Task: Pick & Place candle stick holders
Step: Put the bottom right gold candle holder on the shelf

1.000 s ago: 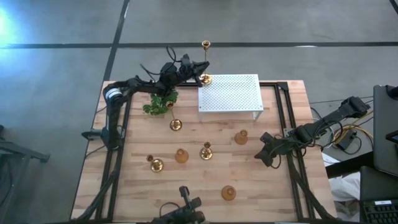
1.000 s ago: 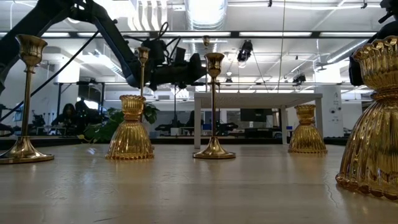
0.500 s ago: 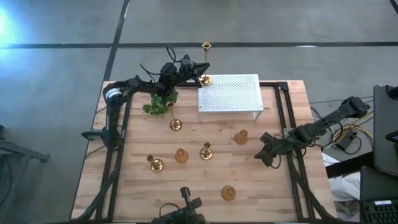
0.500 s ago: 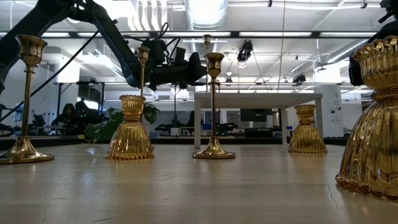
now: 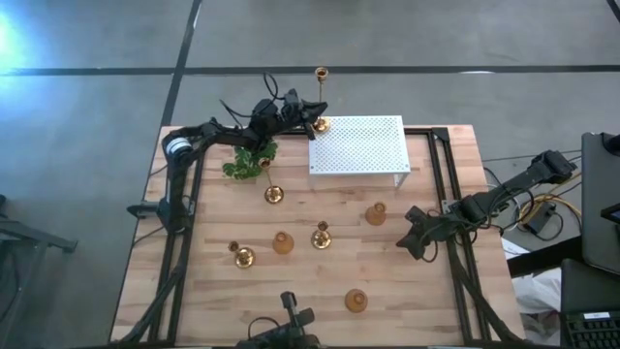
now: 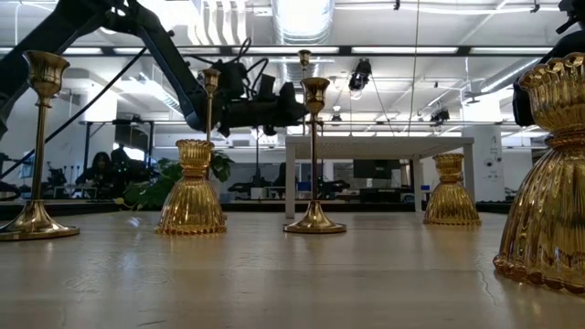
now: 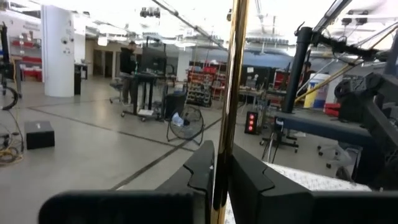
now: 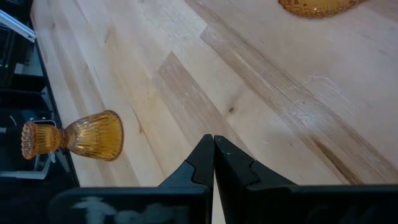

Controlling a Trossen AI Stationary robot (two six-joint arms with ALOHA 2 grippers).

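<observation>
High view, held piece: we see the left gripper (image 5: 308, 119) at the far left corner of the white perforated box (image 5: 356, 145), its fingers pinched narrow around the stem of the tall candle stick holder (image 5: 320, 97), whose base sits at that corner.
Long axis: the stem stands upright; in the left wrist view it runs straight up between the fingers (image 7: 202, 171), so we judge any lift or release must travel along that vertical line.
Direction: from the gripper, the cup lies toward 12 o'clock in the high view, the base just beneath.
Left arm pose: stretched from its mount at 9 o'clock across the green plant (image 5: 250, 158) toward the box.
Other pieces: six more holders stand on the tabletop (image 5: 436, 301), between 5 and 8 o'clock of the box.
Right arm: the right gripper (image 5: 415, 237) rests fully closed and empty near the tabletop's right edge, far from the held piece.
</observation>
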